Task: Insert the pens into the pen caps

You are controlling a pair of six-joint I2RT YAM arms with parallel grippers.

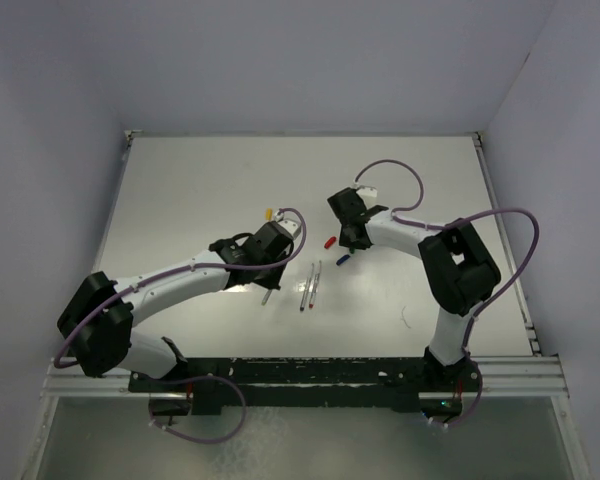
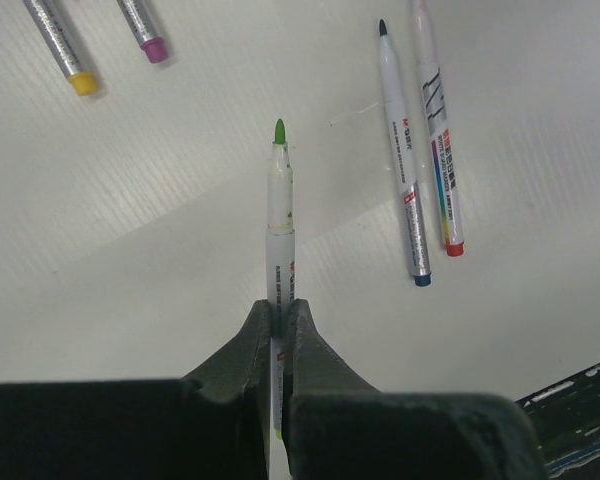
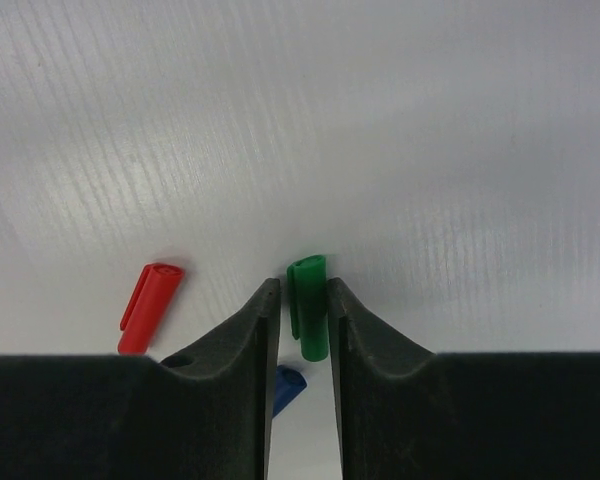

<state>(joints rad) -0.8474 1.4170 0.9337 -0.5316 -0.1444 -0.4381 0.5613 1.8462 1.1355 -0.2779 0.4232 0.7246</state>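
My left gripper [image 2: 279,305] is shut on a grey-white pen [image 2: 280,215] whose green tip points away from the jaws, above the table. My right gripper [image 3: 304,300] stands low over the table with the green pen cap [image 3: 308,305] between its fingers. The cap touches the right finger, and a thin gap shows on the left side. A red cap [image 3: 150,305] lies to the left of the fingers. A blue cap [image 3: 288,385] is partly hidden under the left finger. Two more pens [image 2: 405,190] lie side by side on the table.
Two further pens, one with a yellow end [image 2: 83,83] and one with a purple end [image 2: 155,48], lie beyond the held pen. The white table [image 1: 200,200] is walled at the back and sides. Purple cables loop over both arms.
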